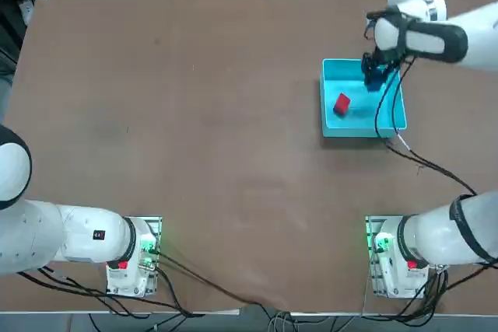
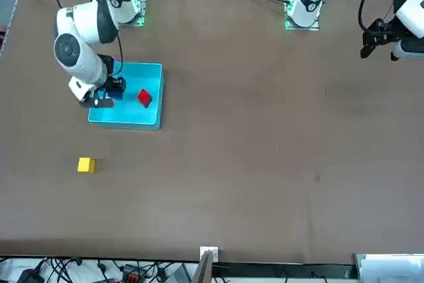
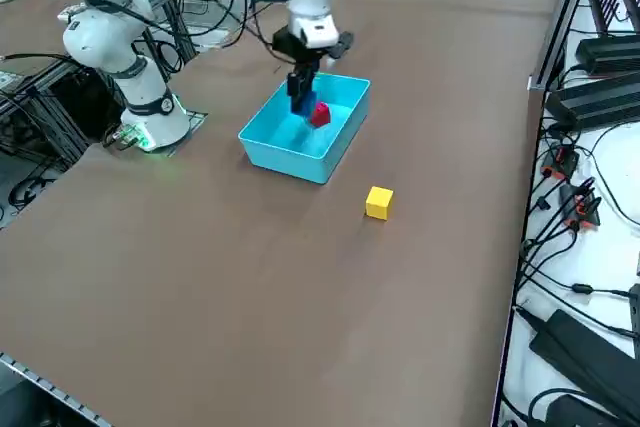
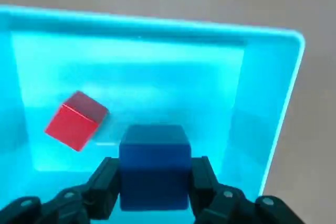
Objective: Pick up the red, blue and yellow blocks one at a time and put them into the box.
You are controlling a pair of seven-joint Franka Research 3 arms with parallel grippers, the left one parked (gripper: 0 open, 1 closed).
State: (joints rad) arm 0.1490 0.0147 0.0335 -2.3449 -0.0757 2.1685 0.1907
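1. At right gripper [image 4: 155,177]: closed firmly on blue block [image 4: 155,153], pinching across two opposite faces.
2. Below: floor of box [image 1: 359,124], within the walls as seen from overhead. Not touching down but hanging well above. Likely calls for a lowering, then release.
3. Off to the left and nearer the arm bases: red block [image 1: 341,104], inside box, turned askew, apart from blue block. Best kept clear of when opening; could get nudged by a leftward drift.
4. Farther out, beyond box on the side away from the bases: yellow block [image 2: 86,165], on table [image 2: 218,183]. Probably next to fetch, once free of blue block.
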